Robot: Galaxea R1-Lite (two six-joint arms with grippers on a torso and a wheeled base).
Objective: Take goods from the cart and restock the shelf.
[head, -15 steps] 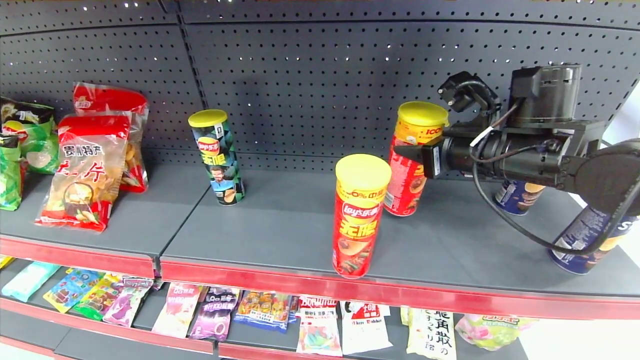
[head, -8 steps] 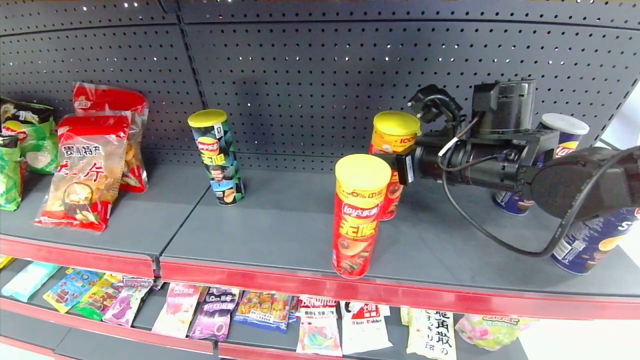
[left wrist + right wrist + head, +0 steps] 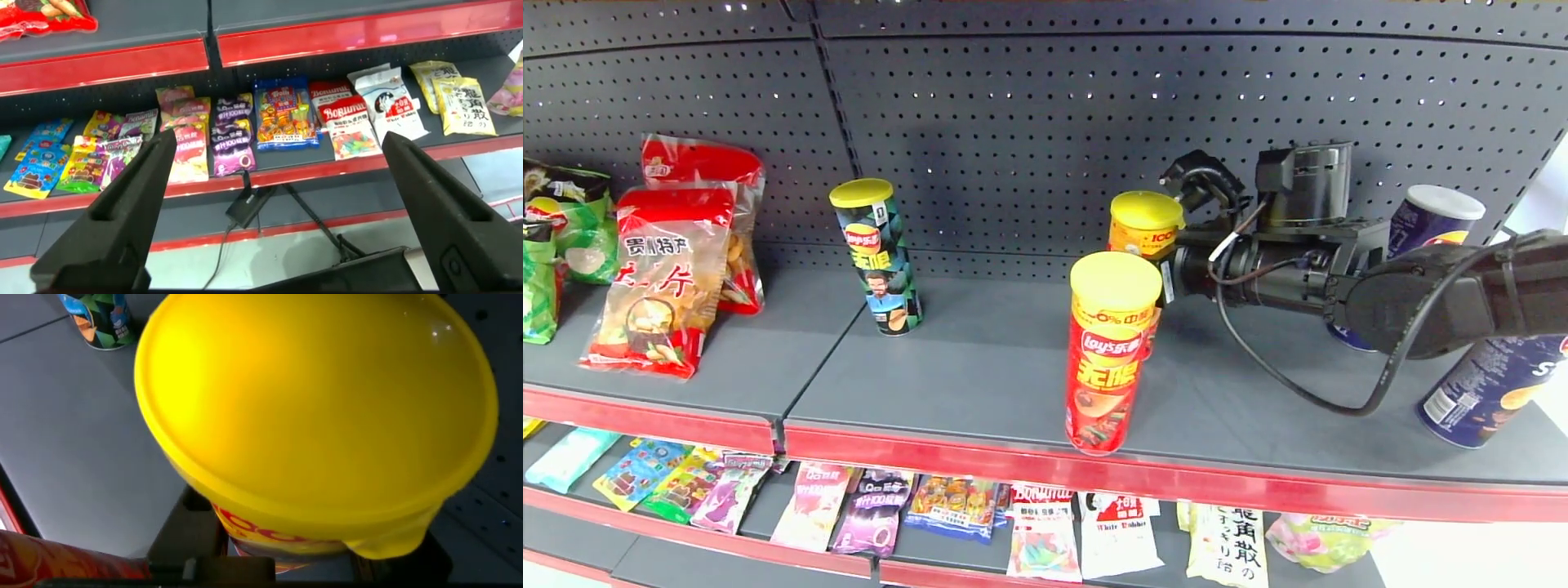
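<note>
My right gripper (image 3: 1168,273) is shut on a red chips can with a yellow lid (image 3: 1147,222), held upright over the grey shelf board (image 3: 980,371), just behind a second red can (image 3: 1112,351) that stands at the shelf's front edge. From the right wrist, the held can's yellow lid (image 3: 315,416) looms close. A green-and-black can (image 3: 876,257) stands further left near the pegboard. My left gripper (image 3: 278,139) is open with nothing between its fingers, and faces the lower shelves of snack packets (image 3: 282,114).
Two blue cans (image 3: 1429,224) (image 3: 1486,388) stand to the right behind my right arm. Red and green snack bags (image 3: 666,278) lean at the shelf's left end. A red lip (image 3: 1176,482) runs along the front edge. Bare board lies between the green-and-black can and the red cans.
My right arm has carried the held red can to the left and slightly lower, from right of the front can to directly behind it. The blue can behind it has come into sight.
</note>
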